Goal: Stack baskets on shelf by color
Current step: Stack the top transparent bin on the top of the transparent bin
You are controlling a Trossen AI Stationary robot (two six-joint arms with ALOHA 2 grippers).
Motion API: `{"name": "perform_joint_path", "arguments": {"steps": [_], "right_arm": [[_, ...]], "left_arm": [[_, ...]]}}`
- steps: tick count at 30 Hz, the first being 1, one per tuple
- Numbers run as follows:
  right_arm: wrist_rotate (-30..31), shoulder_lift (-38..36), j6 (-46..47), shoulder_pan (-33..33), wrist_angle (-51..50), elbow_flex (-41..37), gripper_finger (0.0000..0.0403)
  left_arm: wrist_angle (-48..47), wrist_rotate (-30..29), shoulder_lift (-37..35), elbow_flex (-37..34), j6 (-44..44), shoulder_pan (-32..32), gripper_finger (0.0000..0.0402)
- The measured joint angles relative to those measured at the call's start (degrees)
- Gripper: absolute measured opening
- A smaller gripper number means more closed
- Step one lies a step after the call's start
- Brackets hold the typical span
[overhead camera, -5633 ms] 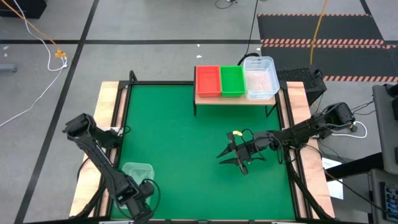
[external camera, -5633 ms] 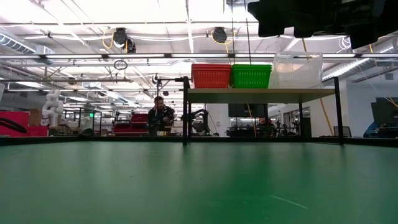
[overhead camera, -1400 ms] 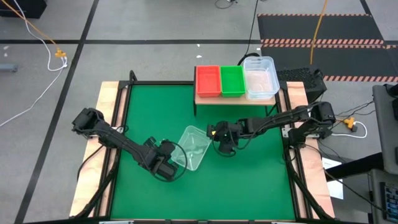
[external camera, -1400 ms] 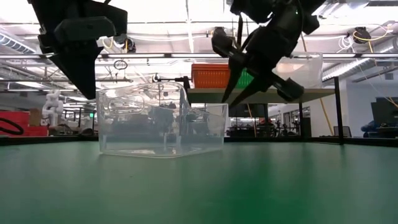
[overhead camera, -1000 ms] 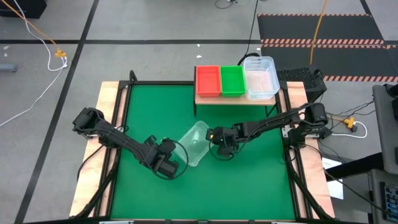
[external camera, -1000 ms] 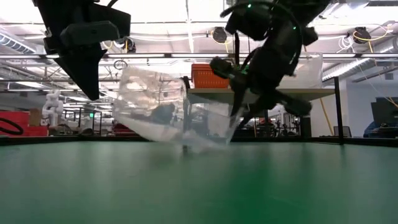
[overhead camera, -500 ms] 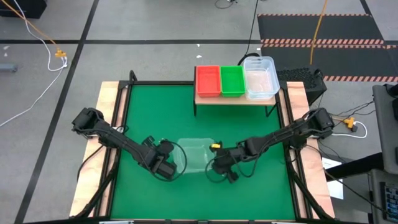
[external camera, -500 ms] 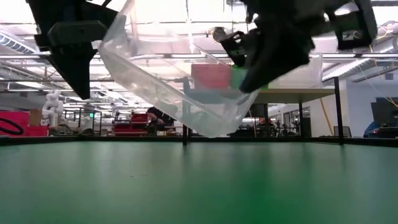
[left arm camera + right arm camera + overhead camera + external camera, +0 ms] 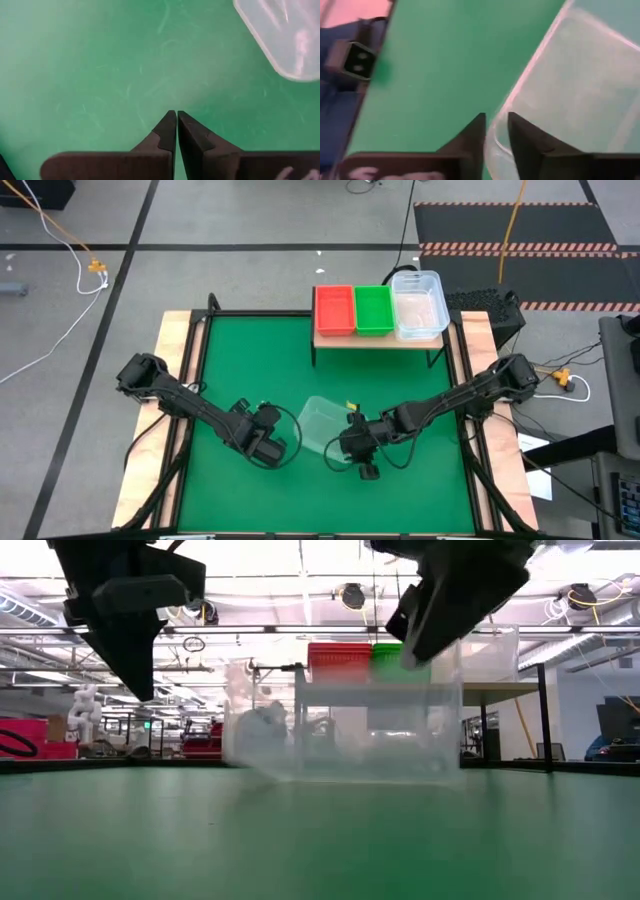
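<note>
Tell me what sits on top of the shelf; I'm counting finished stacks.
On the shelf sit an orange-red basket, a green basket and a clear basket, side by side. How many nest inside each cannot be seen.

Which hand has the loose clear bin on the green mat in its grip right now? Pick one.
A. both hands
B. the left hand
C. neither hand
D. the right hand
D: the right hand pinches the rim of the clear bin between its fingers, while the left hand is shut on nothing, beside the bin and apart from it.
</note>
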Motion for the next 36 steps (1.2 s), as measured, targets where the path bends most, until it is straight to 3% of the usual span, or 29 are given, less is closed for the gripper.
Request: {"name": "perform_joint_path", "arguments": {"steps": [4, 9, 12, 16, 29, 33, 36], "right_arm": [[-4.05, -0.92, -6.32, -0.12, 1.32, -0.06, 0.0134], [0.92, -4.85, -21.39, -0.14, -6.29, -0.06, 0.0185], [1.08, -7.09, -36.94, -0.53, -15.17, -0.06, 0.0192], [4.74, -7.11, -49.34, -1.61, -22.09, -0.11, 0.0187], [5.06, -6.08, -58.82, -6.76, -18.89, -3.87, 0.0171], [5.08, -6.11, -61.47, -7.48, -12.78, -8.22, 0.0146], [5.02, -6.11, -61.36, -7.53, -11.81, -8.73, 0.0101]], "left_arm": [[-0.25, 0.02, 0.00, 0.00, -0.03, 0.00, 0.0019], [-0.85, 0.02, 0.00, 0.00, -0.48, -0.49, 0.0019], [-0.86, 0.02, 0.00, 0.00, -0.43, -0.83, 0.0019], [-0.96, -0.06, 0.00, 0.00, -0.46, -0.69, 0.0019], [-0.85, -1.46, 0.00, -0.02, 0.03, -0.55, 0.0019], [-0.83, -2.22, 0.00, -0.02, 0.65, -0.53, 0.0019], [-0.79, -2.80, 0.00, -0.02, 1.14, -0.52, 0.0019]]}}
